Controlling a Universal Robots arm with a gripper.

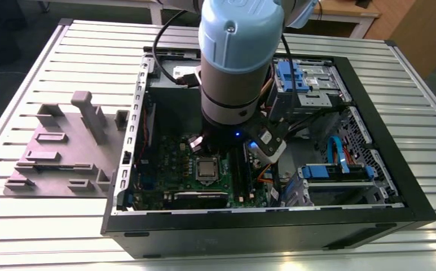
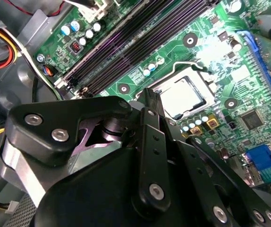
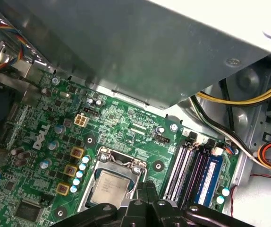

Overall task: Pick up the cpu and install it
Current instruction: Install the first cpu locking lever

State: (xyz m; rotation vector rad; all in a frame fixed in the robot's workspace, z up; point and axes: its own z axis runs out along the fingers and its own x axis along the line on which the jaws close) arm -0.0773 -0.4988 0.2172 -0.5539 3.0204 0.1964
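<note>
One cpu [image 3: 111, 187] is sitting in its metal-framed socket [image 3: 105, 158] on the green motherboard [image 3: 126, 123], while the claw [image 3: 145, 189], fingers together and holding nothing, is hovering just beside the socket's edge, near the memory slots [image 3: 192, 165].

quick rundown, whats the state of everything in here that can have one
cpu: lying flat in the socket on the green motherboard, not held
socket: metal frame around the cpu, which is uncovered
gripper: just above the cpu's edge, holding nothing, fingertips together
computer case: lying on its side, side panel off, inside exposed
memory slots: one holds a blue stick
</note>
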